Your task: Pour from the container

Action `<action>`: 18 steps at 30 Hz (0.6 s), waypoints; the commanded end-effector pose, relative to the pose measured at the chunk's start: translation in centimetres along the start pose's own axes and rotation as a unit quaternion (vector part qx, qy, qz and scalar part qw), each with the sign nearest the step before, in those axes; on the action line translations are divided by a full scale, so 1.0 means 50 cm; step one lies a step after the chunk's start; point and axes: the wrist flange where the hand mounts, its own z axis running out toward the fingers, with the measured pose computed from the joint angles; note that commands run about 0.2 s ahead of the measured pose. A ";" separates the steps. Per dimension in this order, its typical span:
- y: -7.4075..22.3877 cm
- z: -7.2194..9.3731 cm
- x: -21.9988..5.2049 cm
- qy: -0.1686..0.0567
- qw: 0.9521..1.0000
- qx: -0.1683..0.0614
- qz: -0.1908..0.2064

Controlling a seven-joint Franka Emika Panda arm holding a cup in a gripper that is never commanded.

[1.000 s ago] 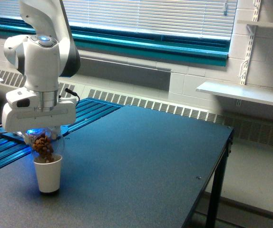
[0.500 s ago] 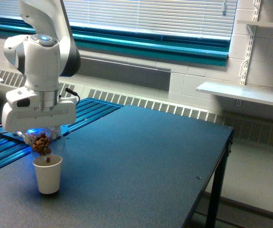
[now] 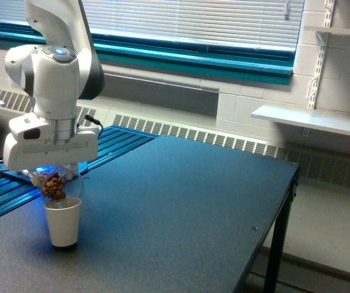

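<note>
The container point(image 3: 58, 186) is a clear rounded cup tipped mouth-down, with brown pieces heaped inside near its mouth. My gripper point(image 3: 52, 174) is shut on it, and the white hand body covers its upper part. Directly below stands a small white paper cup point(image 3: 63, 222), upright on the dark table point(image 3: 181, 207) toward the exterior view's left. The container's mouth hangs just over the paper cup's rim.
A blue slatted bench point(image 3: 16, 183) lies behind the arm on the exterior view's left. A wall shelf point(image 3: 309, 119) and a radiator run along the far wall. The table's edge and leg point(image 3: 278, 244) fall away on the exterior view's right.
The stream of brown pieces reaching down into the paper cup has shortened and stopped. Fewer pieces remain in the container. The arm has barely shifted.
</note>
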 end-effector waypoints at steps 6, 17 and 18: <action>-0.022 0.003 0.000 -0.008 1.000 -0.007 -0.015; -0.025 0.015 -0.006 -0.020 1.000 -0.013 -0.020; -0.024 0.017 -0.007 -0.021 0.999 -0.015 -0.020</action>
